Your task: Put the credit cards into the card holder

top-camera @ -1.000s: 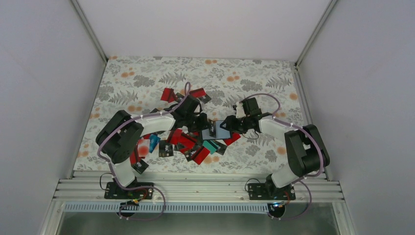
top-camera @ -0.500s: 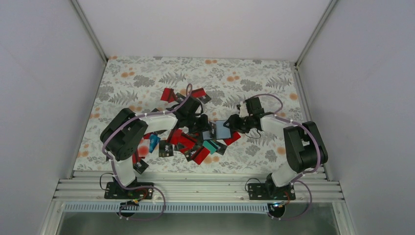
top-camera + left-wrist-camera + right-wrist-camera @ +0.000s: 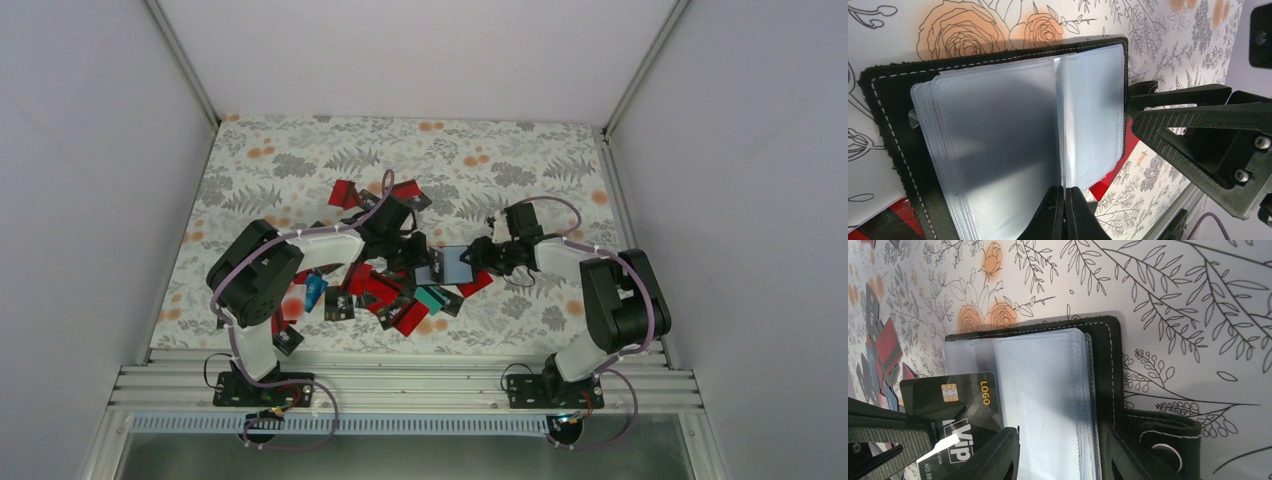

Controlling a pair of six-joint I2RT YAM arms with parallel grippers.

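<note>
Step in hand, by my reading: loading one card.

The card holder (image 3: 1108, 365) is lying open between my two claws. Its clear sleeves (image 3: 998, 130) are facing up over the flowered table (image 3: 1198, 315).

Left claw (image 3: 1064, 192): the fingers are pressing together with no gap showing. Its own camera is giving me only a thin edge running straight ahead from the tips across the sleeves. From the right wrist, a black card (image 3: 955, 400) with a gold chip is reaching out of that claw, just left of my right claw. So I'm taking it that the left claw is clamping this card. Whether its leading edge is already inside a pocket, I cannot tell.

Right claw (image 3: 1059, 432): the fingers are standing apart, with the tips at the holder's near edge and sleeves showing between them. They aren't closing on anything I can make out. I'm judging that this claw is steadying the holder.

The loose cards (image 3: 385, 290), mostly red, are lying heaped beside and behind my left claw, not yet stowed.

Next move, as I judge it: lining the card's edge up with one pocket mouth, then sliding it in flat while the right claw is bracing. I should be letting go only once the card is seated. The sleeves look thin and likely to buckle.
</note>
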